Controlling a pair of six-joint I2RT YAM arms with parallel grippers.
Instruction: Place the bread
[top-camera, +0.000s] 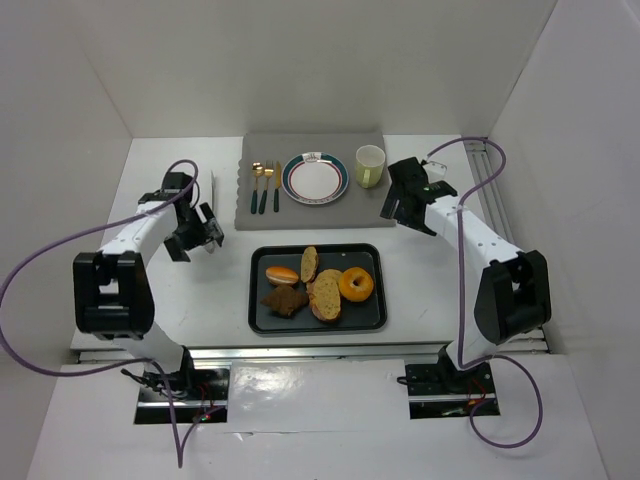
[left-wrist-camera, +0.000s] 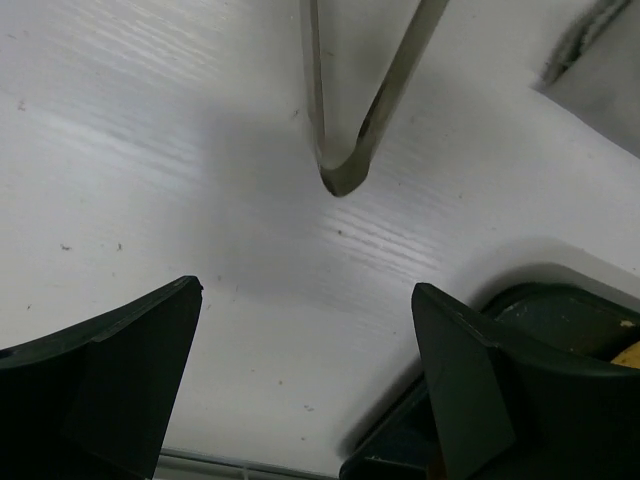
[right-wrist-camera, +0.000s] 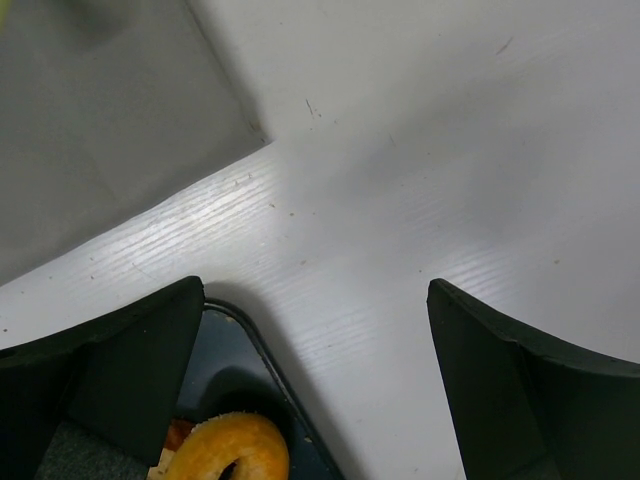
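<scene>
A black tray (top-camera: 262, 318) at the table's middle holds several breads: a small roll (top-camera: 282, 274), bread slices (top-camera: 325, 295), a dark piece (top-camera: 286, 299) and a bagel (top-camera: 356, 284). A white plate (top-camera: 315, 178) with a coloured rim lies on the grey mat (top-camera: 300, 212) behind the tray. My left gripper (top-camera: 200, 236) is open and empty, left of the tray, whose corner (left-wrist-camera: 545, 310) shows in the left wrist view. My right gripper (top-camera: 395, 208) is open and empty, past the tray's far right corner; the bagel (right-wrist-camera: 228, 450) and tray rim (right-wrist-camera: 262, 345) show below it.
A spoon, a fork and a knife (top-camera: 264, 185) lie on the mat left of the plate. A pale green cup (top-camera: 370, 165) stands on the mat's right end. White walls enclose the table on three sides. Cables loop beside both arms.
</scene>
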